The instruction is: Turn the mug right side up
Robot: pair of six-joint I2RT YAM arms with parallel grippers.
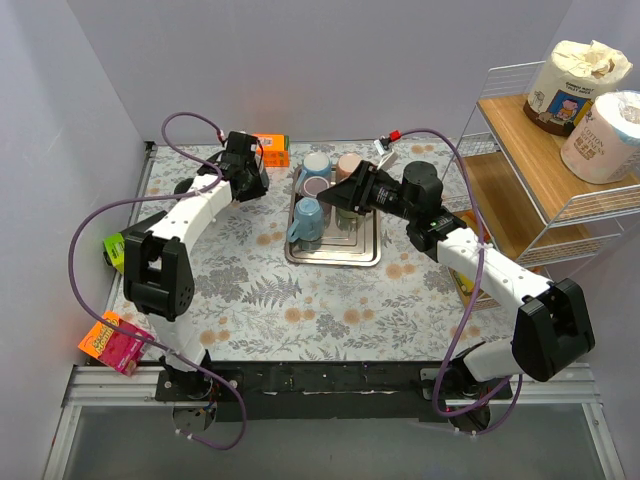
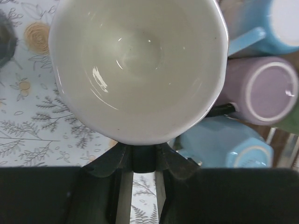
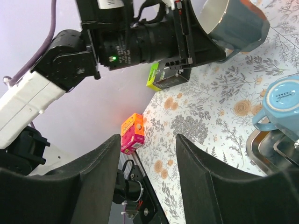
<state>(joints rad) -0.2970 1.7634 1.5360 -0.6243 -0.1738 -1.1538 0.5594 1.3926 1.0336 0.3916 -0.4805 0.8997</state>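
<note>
At the far left, near the table's front edge, a pink and orange snack packet [image 1: 113, 343] lies partly off the floral tablecloth [image 1: 300, 300], and a green box [image 1: 112, 248] sits further back along the same side. The left arm reaches over the cloth towards the back, with an orange box [image 1: 270, 150] just beyond it. The left gripper [image 2: 144, 158] is clenched on the mug [image 2: 138, 65] at the side nearest the wrist camera. The mug is held over the cloth just left of the tray [image 1: 335, 262]. Its white inside faces that camera, and from the right wrist its outside looks dark blue-grey. Next comes the metal tray holding several mugs bottom up, among them a purple mug [image 2: 261, 91] and a light blue mug [image 2: 224, 147] just beside the held one. The right gripper [image 3: 147, 140] hovers over the tray, its fingers [image 3: 103, 172] spread apart with nothing between them. At the far right stands a wire shelf [image 1: 520, 200] with paper rolls [image 1: 565, 85] on its top board.
</note>
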